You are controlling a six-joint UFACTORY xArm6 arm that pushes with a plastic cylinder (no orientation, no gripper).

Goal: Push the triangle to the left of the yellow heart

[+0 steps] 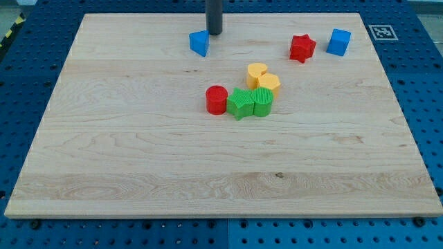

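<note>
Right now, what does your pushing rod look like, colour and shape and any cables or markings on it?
My tip ends a straight, plain dark grey cylindrical rod with a smooth, slightly glossy surface and a blunt flat end. Only its lower stretch shows; the view's top cuts off the rest. I see no cables, markings or sleeve on it.

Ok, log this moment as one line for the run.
my tip: top, at blue triangle upper right | yellow heart: centre cluster, right of and below triangle | triangle not yet left of heart

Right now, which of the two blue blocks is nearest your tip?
The blue triangle at the view's top, just left of my tip and almost touching it. The other, the blue cube, sits far off at the view's right, beside the red star.
</note>
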